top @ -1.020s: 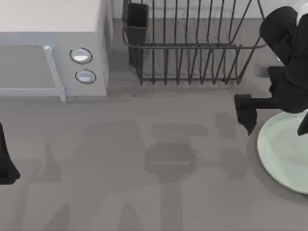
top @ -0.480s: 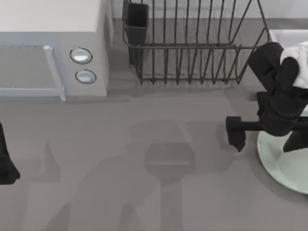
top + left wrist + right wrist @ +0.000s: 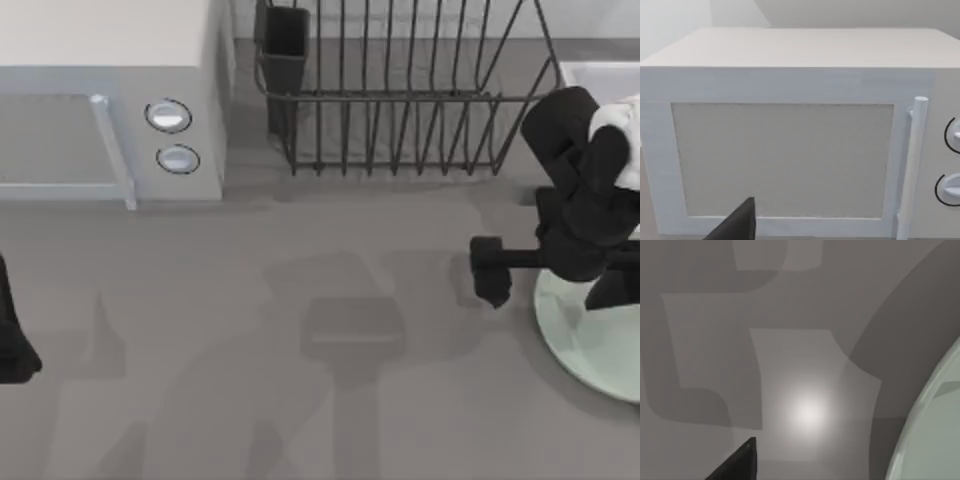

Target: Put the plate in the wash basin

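Holding almost unmoved, right gripper (image 3: 555, 275) over plate (image 3: 590, 335)

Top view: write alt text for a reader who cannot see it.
The right arm's black pincer hangs over the left edge of a round pale mint-green plate at the table's right. Behind stand a white microwave and a dark wire dish rack.

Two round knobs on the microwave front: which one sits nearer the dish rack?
The upper knob. It sits farther up the microwave panel, closer to the dish rack than the lower knob.
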Tool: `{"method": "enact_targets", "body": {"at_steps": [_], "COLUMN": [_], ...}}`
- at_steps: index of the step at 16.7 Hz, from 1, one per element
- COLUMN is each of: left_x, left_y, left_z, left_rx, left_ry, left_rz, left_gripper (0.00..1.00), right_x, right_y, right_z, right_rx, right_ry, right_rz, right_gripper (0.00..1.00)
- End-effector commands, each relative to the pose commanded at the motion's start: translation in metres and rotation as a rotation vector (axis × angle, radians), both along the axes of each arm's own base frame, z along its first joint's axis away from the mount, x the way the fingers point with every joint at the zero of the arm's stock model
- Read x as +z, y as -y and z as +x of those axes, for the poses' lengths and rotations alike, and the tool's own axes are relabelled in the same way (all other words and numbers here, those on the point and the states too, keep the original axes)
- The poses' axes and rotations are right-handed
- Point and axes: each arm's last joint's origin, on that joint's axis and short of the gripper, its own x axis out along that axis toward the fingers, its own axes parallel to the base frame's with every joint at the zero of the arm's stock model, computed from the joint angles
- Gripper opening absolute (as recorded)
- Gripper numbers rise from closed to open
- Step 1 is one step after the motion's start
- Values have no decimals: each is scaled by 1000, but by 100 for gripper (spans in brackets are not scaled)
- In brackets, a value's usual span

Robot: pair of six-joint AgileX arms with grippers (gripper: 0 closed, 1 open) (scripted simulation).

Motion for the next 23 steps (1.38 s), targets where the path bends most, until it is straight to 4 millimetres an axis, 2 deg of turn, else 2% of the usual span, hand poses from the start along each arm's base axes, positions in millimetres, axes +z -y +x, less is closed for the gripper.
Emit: {"method": "enact_targets", "body": {"at_steps": [12, 20, 21, 23], "left_x": [0, 0, 0, 0], "left_y": [0, 0, 0, 0], "left_z": [0, 0, 0, 0], "left_rx": [0, 0, 0, 0], "left_ry": [0, 0, 0, 0], "left_rz": [0, 0, 0, 0], "left_gripper": [100, 100, 100, 100], "right_x": [0, 0, 26, 28], "right_y": [0, 0, 1, 0], "right_z": [0, 0, 7, 8], "right_rx": [0, 0, -10, -10], "right_ry": [0, 0, 88, 86], "right_rz": [0, 0, 29, 28], "right_gripper": [2, 0, 0, 0]}}
